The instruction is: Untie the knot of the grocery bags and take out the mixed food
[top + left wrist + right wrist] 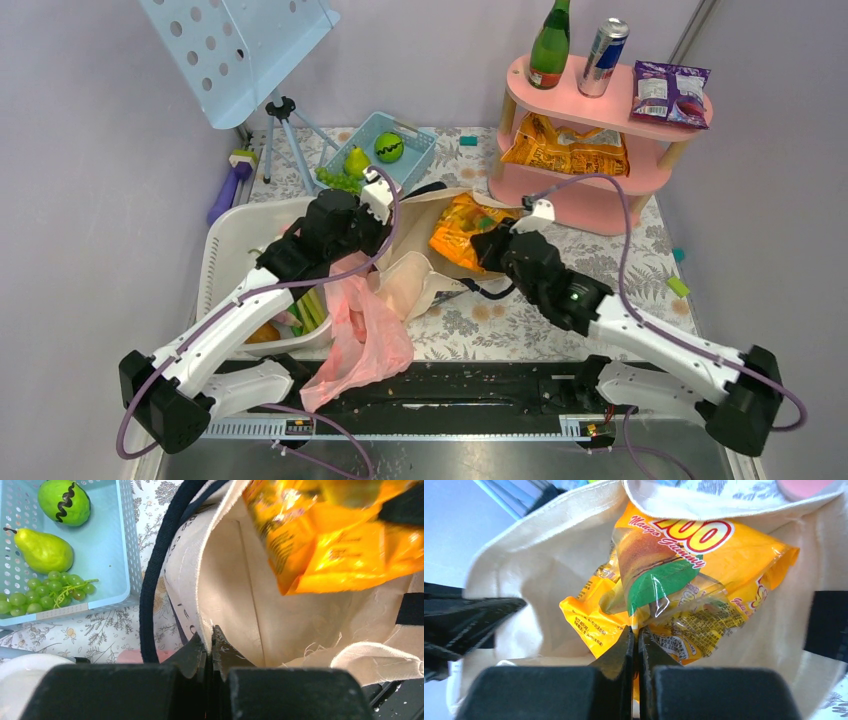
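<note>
While clamped shut on the near edge of the snack packet (704, 555), could lose it: only slick film in the right gripper (636, 632). Ahead and around, canvas tote (539, 565), rim pinched by the shut left gripper (208, 634); might snag the packet mid-pull.

White links (220, 335), black joints (335, 225), purple cables (628, 225); green dot (573, 296) on right arm (640, 330), perhaps LED.

The orange snack packet (704, 565) inside the canvas tote (549, 555) is showing "Mango Gummy" in red script beneath large red-edged digits ending "00". The tote's dark lettering is showing only cut-off, unreadable letters.
</note>
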